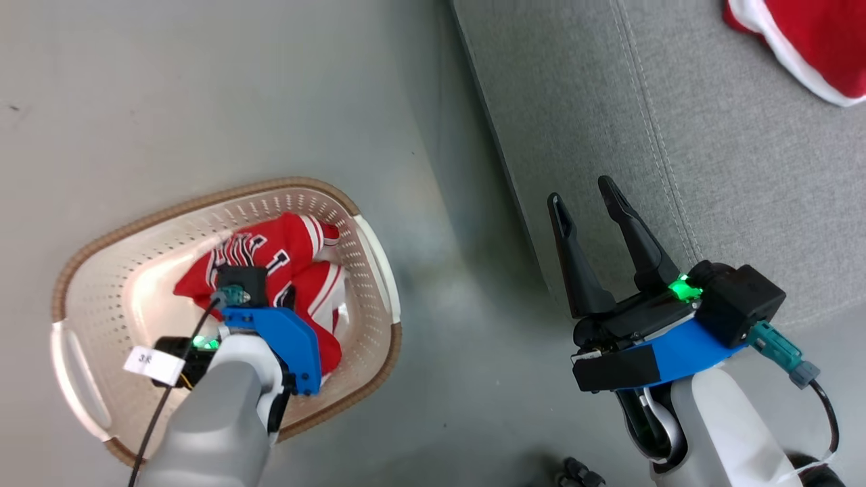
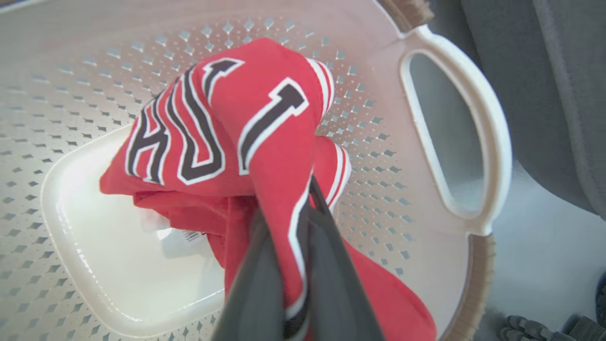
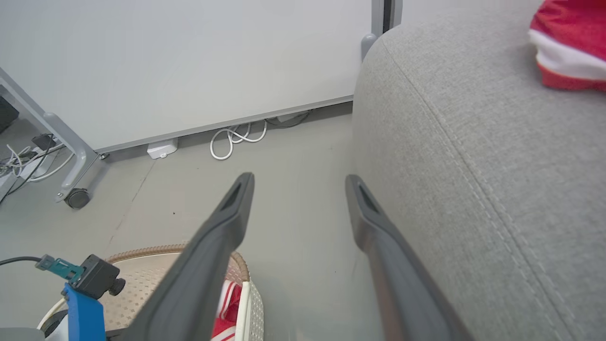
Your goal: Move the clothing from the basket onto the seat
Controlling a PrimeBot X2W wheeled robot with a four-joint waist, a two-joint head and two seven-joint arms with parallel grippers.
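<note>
The seat point(image 1: 710, 135) lies right of the basket point(image 1: 169, 210), with floor point(image 1: 446, 284) between them. A red garment point(image 1: 805, 40) rests far right on the seat. The lettered garment point(image 1: 270, 250) lies in the basket, a fold pinched by the left pincer point(image 2: 291, 203). The right pincer point(image 1: 580, 191), spread and empty, hangs nearer the seat.

A lab-like test room: wheeled white partition point(image 3: 189, 61), loose cables point(image 3: 236, 139) (beside a couch point(image 3: 473, 166)).

Bright, even indoor light. Soft shadow on the floor point(image 1: 446, 216) beside the couch point(image 1: 710, 169). Glare whitens the basket point(image 2: 118, 270) bottom; the left pincer point(image 2: 289, 208) blurs close-up.
</note>
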